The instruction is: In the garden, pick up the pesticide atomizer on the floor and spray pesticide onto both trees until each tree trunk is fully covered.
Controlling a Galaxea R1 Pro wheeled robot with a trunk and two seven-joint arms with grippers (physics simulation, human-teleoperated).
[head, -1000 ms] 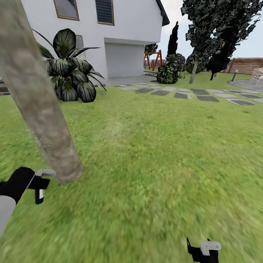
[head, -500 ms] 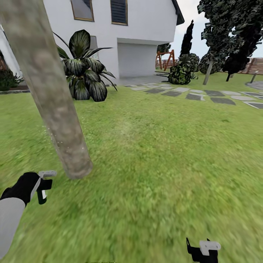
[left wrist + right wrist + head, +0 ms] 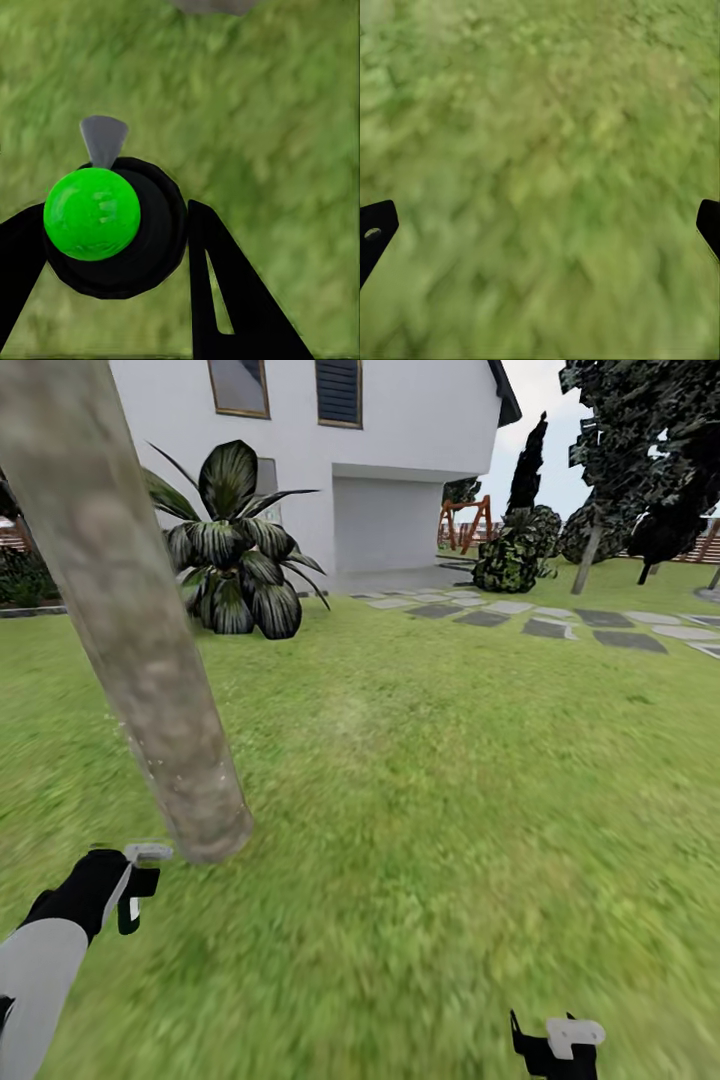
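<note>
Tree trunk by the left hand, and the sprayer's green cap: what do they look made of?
The thick grey-tan tree trunk looks like smooth, matte, mottled bark. The round green cap on the black pesticide atomizer held in the left hand looks like glossy plastic, judging by its highlights.

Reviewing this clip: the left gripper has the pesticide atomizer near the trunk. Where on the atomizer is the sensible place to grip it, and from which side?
Best on the round dark body of the pesticide atomizer, below its green cap, one finger on each flank, as the left gripper has it now. The body is evenly round there, and this likely leaves the grey nozzle free to point at the tree trunk.
</note>
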